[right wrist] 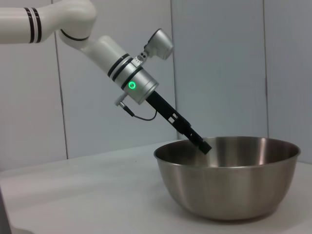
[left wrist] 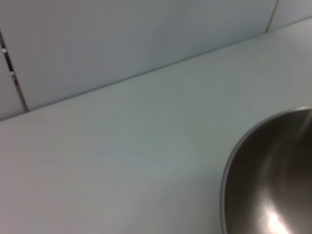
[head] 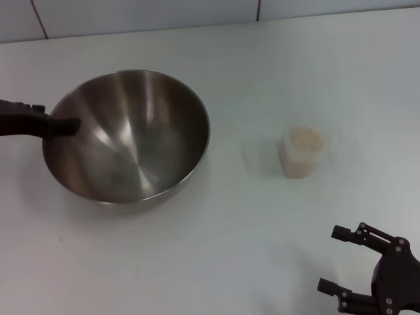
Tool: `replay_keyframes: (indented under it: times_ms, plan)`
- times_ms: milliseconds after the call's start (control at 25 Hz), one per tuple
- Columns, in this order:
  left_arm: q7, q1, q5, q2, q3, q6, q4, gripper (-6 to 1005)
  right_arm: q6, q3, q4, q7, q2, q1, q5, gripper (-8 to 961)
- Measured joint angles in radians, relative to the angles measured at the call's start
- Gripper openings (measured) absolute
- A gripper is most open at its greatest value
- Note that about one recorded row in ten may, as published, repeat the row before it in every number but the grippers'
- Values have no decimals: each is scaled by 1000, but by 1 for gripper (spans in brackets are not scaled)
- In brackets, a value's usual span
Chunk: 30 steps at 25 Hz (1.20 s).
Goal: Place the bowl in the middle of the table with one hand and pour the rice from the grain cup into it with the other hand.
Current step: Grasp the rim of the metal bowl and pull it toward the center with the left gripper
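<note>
The steel bowl (head: 128, 134) stands on the white table (head: 216, 249) at the left of the head view. My left gripper (head: 65, 126) reaches in from the left and is open at the bowl's left rim. The right wrist view shows its fingers (right wrist: 201, 144) at the rim of the bowl (right wrist: 229, 178). The bowl's inside also shows in the left wrist view (left wrist: 273, 180). The clear grain cup (head: 303, 154) stands right of the bowl, filled with pale rice (head: 306, 139). My right gripper (head: 335, 259) is open and empty near the front right, apart from the cup.
A tiled wall (head: 144, 13) runs along the table's far edge. The silver-white left arm (right wrist: 117, 63) slopes down to the bowl in the right wrist view.
</note>
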Motion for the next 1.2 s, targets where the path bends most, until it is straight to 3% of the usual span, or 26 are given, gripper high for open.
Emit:
replay_keyframes:
  times_ms: [360,680,1080,1200]
  plan:
    - [11,-19,4,0,7,-14,-48,752,4,0,-2,0,0,4,-4,819]
    - [17,-32,5,0,1,-6,-53,632,5,0,-2,0,1,4,-5,820]
    - [13,-63,-6,1,-22,34,-84,410,5,0,-2,0,1,6,-6,819]
    - [15,-83,-7,1,-44,50,-108,292,5,0,-2,0,1,6,-6,820]
